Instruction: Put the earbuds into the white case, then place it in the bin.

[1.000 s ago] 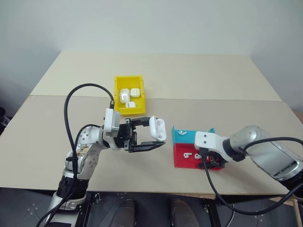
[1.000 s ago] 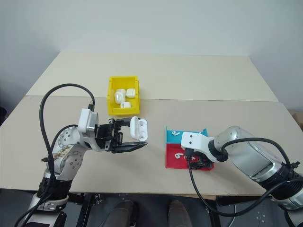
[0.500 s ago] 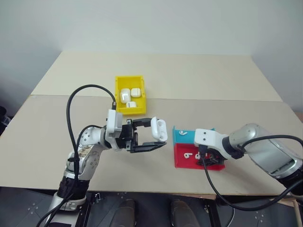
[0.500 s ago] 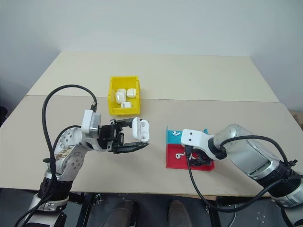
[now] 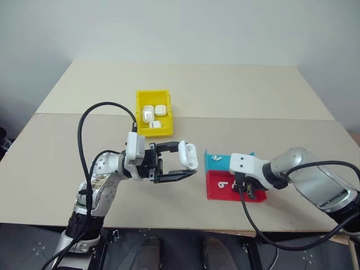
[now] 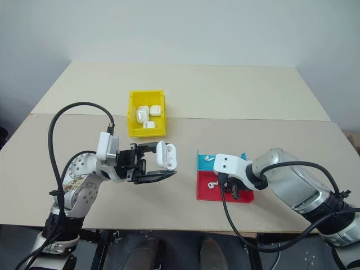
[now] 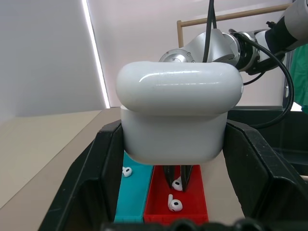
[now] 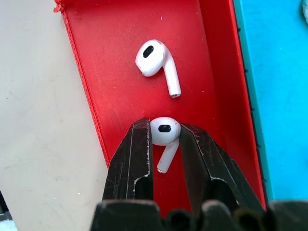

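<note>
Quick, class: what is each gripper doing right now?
Left gripper: holding the white case between its fingers.
Right gripper: fingers closed on an earbud in the red tray.

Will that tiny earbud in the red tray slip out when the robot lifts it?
It might. The earbud looks glossy and rounded, and the right pincer squeezes only its bulb between two narrow fingers, so it could pop or twist loose. It looks hard and probably very light, so it shouldn't bend. If dropped, it would likely bounce in the red tray.

Three earbuds; four white cases; two trays; one bin.
</note>
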You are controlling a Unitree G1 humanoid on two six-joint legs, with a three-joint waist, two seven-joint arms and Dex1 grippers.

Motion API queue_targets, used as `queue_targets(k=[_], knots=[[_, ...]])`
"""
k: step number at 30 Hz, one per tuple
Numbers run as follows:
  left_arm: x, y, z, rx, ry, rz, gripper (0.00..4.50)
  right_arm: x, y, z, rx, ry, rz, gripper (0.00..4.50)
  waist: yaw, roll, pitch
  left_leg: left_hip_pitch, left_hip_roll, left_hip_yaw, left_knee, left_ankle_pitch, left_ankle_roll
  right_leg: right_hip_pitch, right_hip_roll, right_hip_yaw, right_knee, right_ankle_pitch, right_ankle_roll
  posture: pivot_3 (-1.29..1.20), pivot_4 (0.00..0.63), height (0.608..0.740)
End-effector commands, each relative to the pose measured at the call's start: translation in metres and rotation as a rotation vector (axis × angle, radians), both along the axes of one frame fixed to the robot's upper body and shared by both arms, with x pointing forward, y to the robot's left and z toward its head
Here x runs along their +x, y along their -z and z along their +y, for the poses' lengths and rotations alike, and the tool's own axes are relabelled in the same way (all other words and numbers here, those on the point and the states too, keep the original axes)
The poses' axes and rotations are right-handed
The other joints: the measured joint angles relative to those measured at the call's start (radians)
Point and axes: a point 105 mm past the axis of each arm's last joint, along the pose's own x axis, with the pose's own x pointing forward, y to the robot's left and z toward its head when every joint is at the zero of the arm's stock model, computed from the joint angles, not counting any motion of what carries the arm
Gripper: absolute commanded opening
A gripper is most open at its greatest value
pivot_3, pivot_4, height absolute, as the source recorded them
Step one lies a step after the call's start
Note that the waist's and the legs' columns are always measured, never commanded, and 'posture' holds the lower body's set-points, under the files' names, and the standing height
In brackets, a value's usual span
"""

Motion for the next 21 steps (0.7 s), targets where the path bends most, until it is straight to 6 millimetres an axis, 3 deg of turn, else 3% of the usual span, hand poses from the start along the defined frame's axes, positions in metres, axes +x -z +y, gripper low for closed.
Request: queue_targets(k=[1, 5, 9, 11, 16, 21], knots=[[-0.007, -0.009, -0.002, -0.015, 0.023, -0.042, 2.77, -0.001, -0.002, -0.001, 0.000, 0.024, -0.006, 0.62, 0.000, 0.000, 0.000, 0.000, 0.000, 0.000, 0.000, 0.000, 0.000, 0.000, 0.000, 0.000, 0.000, 0.000, 0.000, 0.00, 0.150, 0.740], [-0.007, -0.011, -0.002, -0.020, 0.031, -0.039, 2.77, -0.001, -0.011, -0.001, 0.061, 0.084, 0.001, 0.62, 0.001, 0.000, 0.000, 0.000, 0.000, 0.000, 0.000, 0.000, 0.000, 0.000, 0.000, 0.000, 0.000, 0.000, 0.000, 0.00, 0.150, 0.740], [-0.005, -0.016, -0.001, -0.035, 0.049, -0.030, 2.77, -0.001, -0.043, -0.004, 0.260, 0.201, -0.047, 0.62, 0.003, 0.000, 0.000, -0.001, 0.000, 0.000, 0.000, 0.000, 0.000, 0.000, 0.000, 0.000, 0.000, 0.000, 0.000, 0.00, 0.150, 0.740], [-0.004, -0.019, -0.003, -0.044, 0.063, -0.026, 2.77, -0.001, -0.063, -0.004, 0.389, 0.237, -0.137, 0.62, 0.004, 0.000, 0.000, -0.001, 0.000, -0.001, 0.000, 0.000, 0.000, 0.000, 0.000, 0.000, -0.001, 0.000, 0.000, 0.00, 0.150, 0.740], [-0.001, -0.031, -0.007, -0.068, 0.111, -0.011, 2.77, -0.006, -0.117, 0.013, 0.718, 0.212, -0.561, 0.62, 0.004, 0.000, 0.000, -0.002, 0.000, -0.002, 0.000, 0.000, 0.000, 0.000, 0.000, -0.001, -0.001, 0.000, 0.000, 0.00, 0.150, 0.740], [0.005, -0.042, -0.014, -0.085, 0.182, 0.029, 2.77, -0.016, -0.152, 0.030, 1.054, 0.213, -0.646, 0.62, -0.002, 0.000, 0.000, -0.001, -0.001, -0.002, 0.000, 0.000, 0.000, 0.000, 0.001, -0.001, 0.001, 0.000, 0.000, 0.00, 0.150, 0.740]])
